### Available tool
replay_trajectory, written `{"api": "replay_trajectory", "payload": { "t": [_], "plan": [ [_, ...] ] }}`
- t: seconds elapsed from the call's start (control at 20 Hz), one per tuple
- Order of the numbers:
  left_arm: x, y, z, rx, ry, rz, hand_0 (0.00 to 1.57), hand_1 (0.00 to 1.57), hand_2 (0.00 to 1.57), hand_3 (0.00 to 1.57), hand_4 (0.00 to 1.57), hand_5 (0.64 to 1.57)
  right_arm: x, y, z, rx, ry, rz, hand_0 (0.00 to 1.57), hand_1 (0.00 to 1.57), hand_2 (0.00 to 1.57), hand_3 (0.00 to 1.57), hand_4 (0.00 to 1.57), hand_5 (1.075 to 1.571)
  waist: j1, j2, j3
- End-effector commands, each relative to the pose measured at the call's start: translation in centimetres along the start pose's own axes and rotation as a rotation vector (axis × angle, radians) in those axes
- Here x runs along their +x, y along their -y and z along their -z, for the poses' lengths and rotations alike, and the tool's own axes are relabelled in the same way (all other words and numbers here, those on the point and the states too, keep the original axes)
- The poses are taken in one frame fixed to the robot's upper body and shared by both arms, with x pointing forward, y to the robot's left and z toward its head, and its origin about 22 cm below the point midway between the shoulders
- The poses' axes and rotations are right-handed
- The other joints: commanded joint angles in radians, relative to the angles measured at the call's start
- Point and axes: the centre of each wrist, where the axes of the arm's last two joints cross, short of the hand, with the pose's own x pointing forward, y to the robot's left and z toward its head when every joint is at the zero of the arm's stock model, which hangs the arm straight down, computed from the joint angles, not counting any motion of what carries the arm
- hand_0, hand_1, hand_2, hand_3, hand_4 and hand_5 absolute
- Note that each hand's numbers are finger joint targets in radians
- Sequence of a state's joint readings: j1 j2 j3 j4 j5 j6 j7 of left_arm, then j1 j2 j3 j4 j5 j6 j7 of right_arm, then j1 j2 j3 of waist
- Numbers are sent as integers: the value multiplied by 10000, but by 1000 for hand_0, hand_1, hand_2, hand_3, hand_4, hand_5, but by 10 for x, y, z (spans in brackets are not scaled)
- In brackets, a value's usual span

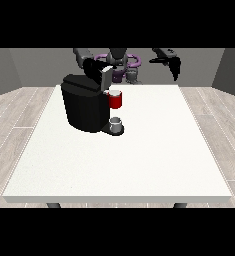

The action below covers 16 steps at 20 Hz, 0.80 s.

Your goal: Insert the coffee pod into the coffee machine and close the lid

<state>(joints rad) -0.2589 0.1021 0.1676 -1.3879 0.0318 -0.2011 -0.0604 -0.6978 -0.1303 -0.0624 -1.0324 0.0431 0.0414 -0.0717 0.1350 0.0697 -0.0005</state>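
Note:
The black coffee machine (84,107) stands on the left half of the white table (154,150). Its grey lid (106,76) is tilted up and open. Under the lid a red cylinder with a pale top (115,100) sticks out of the machine's front; I cannot tell whether the pale top is the coffee pod. The hand at the view's left (94,67) is right behind the raised lid, at its upper edge. Off to the far right of the machine, the hand at the view's right (174,66) hangs in the air above the table's back edge, fingers relaxed and pointing down, holding nothing.
A small grey cup (116,122) sits on the machine's drip tray below the red cylinder. The robot's torso (120,62) is behind the table's far edge. A wooden floor surrounds the table.

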Motion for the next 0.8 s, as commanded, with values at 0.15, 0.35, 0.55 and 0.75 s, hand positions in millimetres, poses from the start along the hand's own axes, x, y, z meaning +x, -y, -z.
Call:
{"api": "replay_trajectory", "payload": {
  "t": [0.15, 0.35, 0.55, 0.75],
  "plan": [
    [-2, -2, 3, 249, -149, -29, 0, 0, 0, 0, 192, 1571, 24, -30, 20, 631, 233, -864, 0, 0, 0, 0, 215, 1571, 168, 19, 4],
    [-1, -3, 0, 221, -130, 108, 0, 0, 0, 0, 121, 1571, 7, -33, 11, 981, 271, -1153, 0, 0, 0, 0, 124, 1571, 49, -98, 5],
    [-9, -12, -6, 127, -62, 93, 0, 0, 0, 0, 154, 1571, 32, -41, 26, 857, 409, -1037, 0, 0, 0, 0, 116, 1571, 92, -106, 4],
    [-4, 12, 4, 88, 169, 182, 0, 0, 0, 0, 121, 1571, 27, -66, 20, 1326, 998, -710, 0, 0, 0, 0, 30, 1571, -184, -299, 6]
  ]
}}
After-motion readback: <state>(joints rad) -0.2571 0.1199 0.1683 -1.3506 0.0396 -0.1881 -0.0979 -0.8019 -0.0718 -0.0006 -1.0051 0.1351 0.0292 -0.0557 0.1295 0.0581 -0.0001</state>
